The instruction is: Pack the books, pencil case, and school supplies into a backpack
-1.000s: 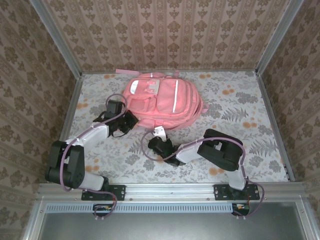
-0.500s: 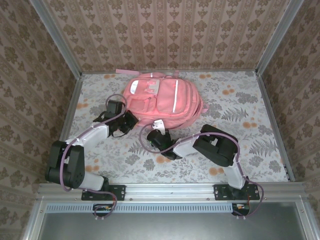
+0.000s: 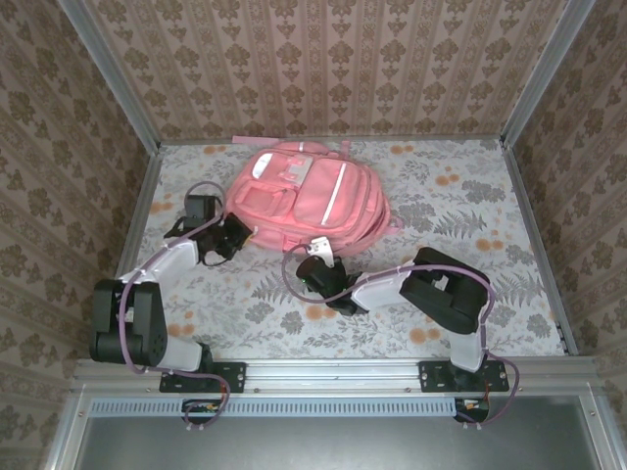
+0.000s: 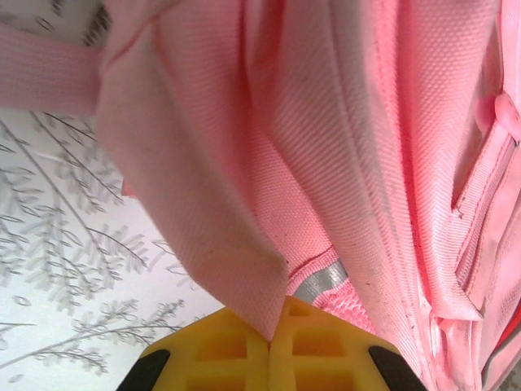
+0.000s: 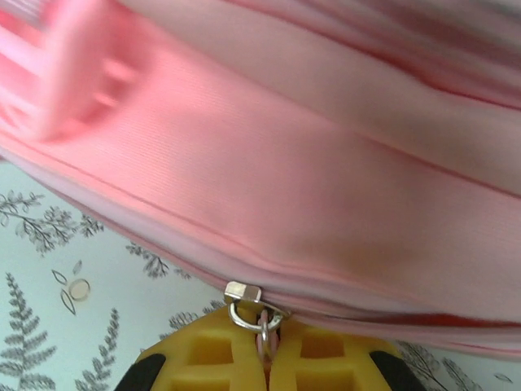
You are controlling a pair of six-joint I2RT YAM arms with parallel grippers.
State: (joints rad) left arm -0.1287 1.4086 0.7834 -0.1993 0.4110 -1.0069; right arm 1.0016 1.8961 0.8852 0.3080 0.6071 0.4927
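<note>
So, the pink backpack is lying on the floral-print counter, toward the far middle and skewed a bit. Its front pockets and pale reflective stripe face up. In the overhead view both arms are stretched out to it, the left one to its left edge and the right one to its near edge.

The left claw has its yellow pads pressed right together, with a fold of the pink fabric pinched between them. From the wrist cam you can see the fold run straight down into the seam where the two pads meet. A little grey reflective strip sits just beside that spot, and a pink strap crosses the top left corner over the leafy counter print.

The right claw is closed up tight too, and it's got the zipper pull. The silver slider sits on the seam along the bag's lower edge, and its ring hangs down into the gap between the yellow pads. Above it the pink cloth is pulled into long smooth folds. The top left of that view is too blurry to make out anything beyond more pink.
</note>
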